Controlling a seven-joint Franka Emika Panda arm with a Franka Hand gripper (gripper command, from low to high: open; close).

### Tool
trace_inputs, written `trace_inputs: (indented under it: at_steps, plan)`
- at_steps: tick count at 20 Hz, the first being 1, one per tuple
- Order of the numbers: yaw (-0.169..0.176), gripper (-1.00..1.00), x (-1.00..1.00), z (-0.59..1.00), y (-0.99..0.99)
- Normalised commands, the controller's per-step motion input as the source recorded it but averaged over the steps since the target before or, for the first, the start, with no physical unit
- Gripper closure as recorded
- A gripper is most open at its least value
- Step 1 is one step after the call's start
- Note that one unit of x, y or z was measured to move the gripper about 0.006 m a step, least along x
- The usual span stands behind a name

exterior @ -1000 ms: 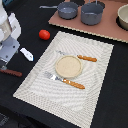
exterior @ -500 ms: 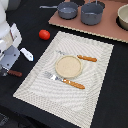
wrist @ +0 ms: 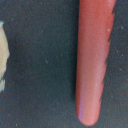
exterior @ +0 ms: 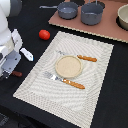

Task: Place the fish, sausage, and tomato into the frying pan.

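Sausage directly under the wrist, long axis twelve-to-six in the wrist view. Jaws hidden; cannot tell their state.

Frying pan crowded by pot (just beside); tomato unobstructed.

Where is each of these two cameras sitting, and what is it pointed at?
Exterior view: off the arm, raised, looking down across the placemat, plate, tomato and frying pan; the white arm fills its left edge.
Wrist view: on the wrist, close above the sausage on the dark table; no claw shows.
Shared: the sausage, peeking out beside the arm in the exterior view.
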Motion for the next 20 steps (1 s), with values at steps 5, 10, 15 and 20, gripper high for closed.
trace_inputs:
  at_steps: [5,10,15,20]
  plan:
    - [0.0,1.0,0.01,-0.3,-0.09]
    - [0.0,1.0,0.01,-0.25,-0.05]
    - [0.0,1.0,0.01,-0.21,-0.06]
    - [0.002,1.0,0.17,-0.15,-0.08]
